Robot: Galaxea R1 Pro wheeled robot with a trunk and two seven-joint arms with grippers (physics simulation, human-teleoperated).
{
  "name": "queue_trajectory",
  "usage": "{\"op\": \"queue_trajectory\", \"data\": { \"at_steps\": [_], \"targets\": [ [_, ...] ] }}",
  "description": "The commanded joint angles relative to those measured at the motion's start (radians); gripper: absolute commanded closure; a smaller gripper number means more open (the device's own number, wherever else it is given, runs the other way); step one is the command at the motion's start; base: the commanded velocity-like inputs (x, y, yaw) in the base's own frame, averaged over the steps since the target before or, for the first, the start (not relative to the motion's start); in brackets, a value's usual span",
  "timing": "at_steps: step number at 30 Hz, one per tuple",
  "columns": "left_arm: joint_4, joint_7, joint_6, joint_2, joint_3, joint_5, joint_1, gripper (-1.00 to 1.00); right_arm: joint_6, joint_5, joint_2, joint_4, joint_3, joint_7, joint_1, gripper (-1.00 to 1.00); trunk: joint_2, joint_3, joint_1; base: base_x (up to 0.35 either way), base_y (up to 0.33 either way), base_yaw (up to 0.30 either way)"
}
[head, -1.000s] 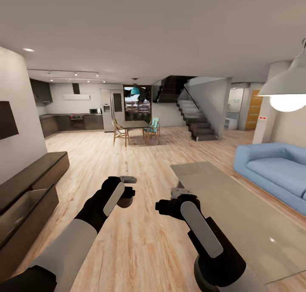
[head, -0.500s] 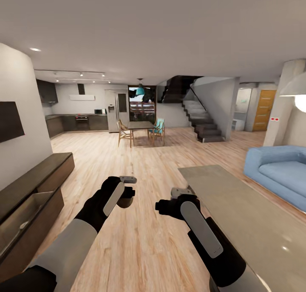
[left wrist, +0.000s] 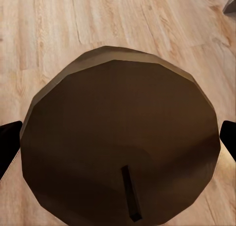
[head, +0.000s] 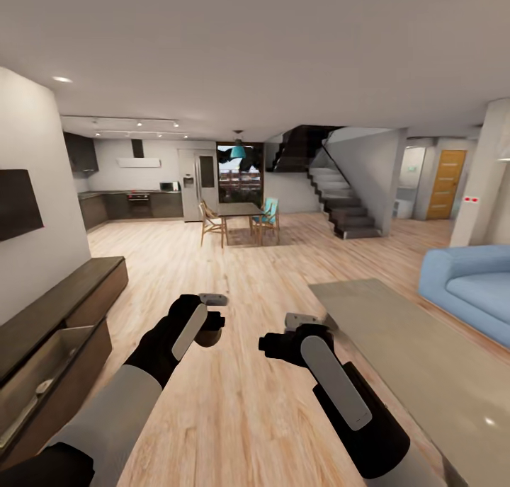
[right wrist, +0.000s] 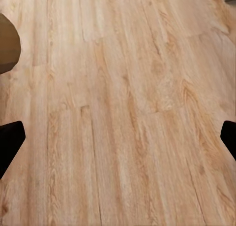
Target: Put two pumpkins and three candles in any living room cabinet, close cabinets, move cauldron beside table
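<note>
Two tools over the floor: left tool gripping the dark round cauldron, right tool spread wide, empty. Likely step: cauldron to table, 4 o'clock. Next: set down beside it, then shut the open cabinet drawer, 8 o'clock.

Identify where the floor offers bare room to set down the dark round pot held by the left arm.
Bare wood floor runs between the low dark cabinet and the glass table, wide beside the table's near edge. It is tighter by the open drawer. The pot hangs in the left gripper.
</note>
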Motion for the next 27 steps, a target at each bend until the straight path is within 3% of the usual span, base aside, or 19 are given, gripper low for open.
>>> {"op": "queue_trajectory", "data": {
  "at_steps": [1,14,27],
  "targets": [
    [-0.001,0.011,0.002,0.001,-0.002,0.006,-0.001,1.00,0.007,-0.008,0.000,-0.001,0.000,-0.010,-0.001,-1.00,-0.001,-0.001,0.001,0.266,0.220,0.139],
    [-0.001,0.011,0.001,0.000,-0.006,0.004,-0.001,1.00,0.008,-0.008,0.000,-0.001,0.000,-0.012,-0.001,-1.00,-0.001,-0.001,0.001,0.304,0.129,0.252],
    [-0.001,0.011,0.001,0.001,-0.007,0.004,-0.001,1.00,0.008,-0.008,0.000,-0.001,0.000,-0.010,-0.001,-1.00,-0.001,-0.001,0.001,0.337,0.003,0.028]
  ]
}}
